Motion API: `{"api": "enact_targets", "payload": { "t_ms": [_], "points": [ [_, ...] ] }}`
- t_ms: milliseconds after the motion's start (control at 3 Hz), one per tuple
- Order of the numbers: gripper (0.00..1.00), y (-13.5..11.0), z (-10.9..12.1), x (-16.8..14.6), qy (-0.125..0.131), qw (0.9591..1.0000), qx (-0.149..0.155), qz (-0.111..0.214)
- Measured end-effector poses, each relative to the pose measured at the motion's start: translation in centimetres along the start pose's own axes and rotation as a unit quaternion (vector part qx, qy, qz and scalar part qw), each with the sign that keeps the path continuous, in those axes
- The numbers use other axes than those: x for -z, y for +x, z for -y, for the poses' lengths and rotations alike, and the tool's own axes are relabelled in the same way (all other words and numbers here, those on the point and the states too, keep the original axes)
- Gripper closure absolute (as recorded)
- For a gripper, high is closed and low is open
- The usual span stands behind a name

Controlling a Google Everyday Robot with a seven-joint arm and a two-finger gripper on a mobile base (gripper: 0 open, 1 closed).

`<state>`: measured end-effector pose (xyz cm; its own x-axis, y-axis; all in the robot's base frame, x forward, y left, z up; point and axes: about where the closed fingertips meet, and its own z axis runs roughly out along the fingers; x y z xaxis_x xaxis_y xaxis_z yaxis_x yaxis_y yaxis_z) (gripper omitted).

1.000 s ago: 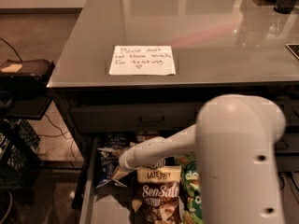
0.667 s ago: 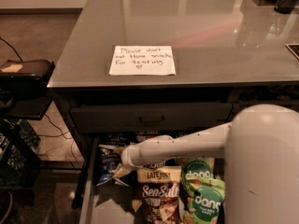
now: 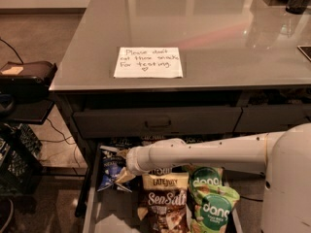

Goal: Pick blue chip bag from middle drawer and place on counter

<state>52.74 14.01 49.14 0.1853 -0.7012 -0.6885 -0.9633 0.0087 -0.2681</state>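
Note:
The blue chip bag (image 3: 109, 171) is in the left row of the open middle drawer (image 3: 92, 205), below the counter's front edge. My gripper (image 3: 122, 173) is at the end of the white arm (image 3: 204, 152), which reaches in from the right. It sits right at the bag's right edge and touches it. The counter (image 3: 218, 33) is above, with a white handwritten note (image 3: 148, 62) on it.
A brown-and-cream Sea Salt bag (image 3: 165, 203) and green dang bags (image 3: 211, 203) lie in the drawer right of the blue bag. The closed top drawer front (image 3: 158, 122) hangs just above the arm. A black crate (image 3: 14, 164) and a dark device (image 3: 24, 74) stand at left.
The arm's bulky white body has swung right and out of the way, uncovering the dang bags. The gripper has stayed at the blue bag, which has been lifted a little.

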Motion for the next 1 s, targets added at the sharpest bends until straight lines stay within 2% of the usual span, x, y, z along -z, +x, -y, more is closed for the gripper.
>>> {"api": "enact_targets", "payload": {
  "t_ms": [333, 1000],
  "points": [
    [1.00, -2.2, 0.3, 2.6, 0.011, 0.9998, -0.002, 0.019],
    [1.00, -8.8, 1.2, 12.1, 0.047, 0.9986, 0.009, 0.021]
  ]
}}
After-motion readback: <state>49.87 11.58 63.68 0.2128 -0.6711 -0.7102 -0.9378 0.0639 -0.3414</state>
